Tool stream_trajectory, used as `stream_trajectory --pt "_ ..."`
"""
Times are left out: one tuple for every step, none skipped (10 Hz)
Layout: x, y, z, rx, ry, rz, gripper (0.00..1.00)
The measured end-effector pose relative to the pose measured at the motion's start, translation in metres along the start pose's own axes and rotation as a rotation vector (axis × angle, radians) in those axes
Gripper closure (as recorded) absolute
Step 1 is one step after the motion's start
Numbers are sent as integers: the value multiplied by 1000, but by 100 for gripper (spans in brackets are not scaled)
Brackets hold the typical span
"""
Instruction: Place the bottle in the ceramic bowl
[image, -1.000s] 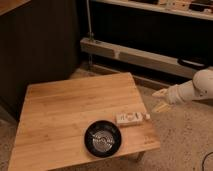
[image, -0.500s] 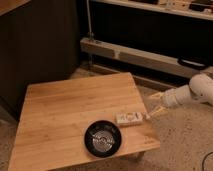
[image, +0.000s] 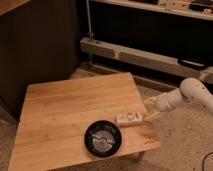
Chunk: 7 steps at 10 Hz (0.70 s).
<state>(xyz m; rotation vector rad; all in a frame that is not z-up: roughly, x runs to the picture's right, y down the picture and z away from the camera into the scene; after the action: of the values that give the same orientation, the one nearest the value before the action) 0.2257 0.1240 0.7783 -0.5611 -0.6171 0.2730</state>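
Your gripper (image: 150, 109) hangs at the counter's right edge, fingers spread and gripping nothing.
The bottle (image: 128, 118) lies on its side on the counter (image: 70, 107), just left of your gripper and just beside the ceramic bowl (image: 103, 139), off its upper-right rim. Inside the bowl you see only pale silvery rings. A dark cabinet (image: 45, 45) stands behind.

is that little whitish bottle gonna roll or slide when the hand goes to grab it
The small whitish-cream oblong bottle lies on its side on the smooth wooden table, so a nudge would probably roll or skid it. It looks small beside the round black glossy bowl, so it is likely light. The open hand hovers at its end by the table's edge.
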Motion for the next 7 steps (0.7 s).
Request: stream_trajectory --pt "3 2 7 -2 4 1 35" --pt "6 3 12 -2 5 2 35" --pt "8 4 17 -4 6 2 35" --pt "9 4 23 -7 6 -5 35" --pt "11 3 29 -12 8 -15 35" --pt "13 2 37 -20 7 -24 35" --pt "14 0 42 -25 5 -28 35"
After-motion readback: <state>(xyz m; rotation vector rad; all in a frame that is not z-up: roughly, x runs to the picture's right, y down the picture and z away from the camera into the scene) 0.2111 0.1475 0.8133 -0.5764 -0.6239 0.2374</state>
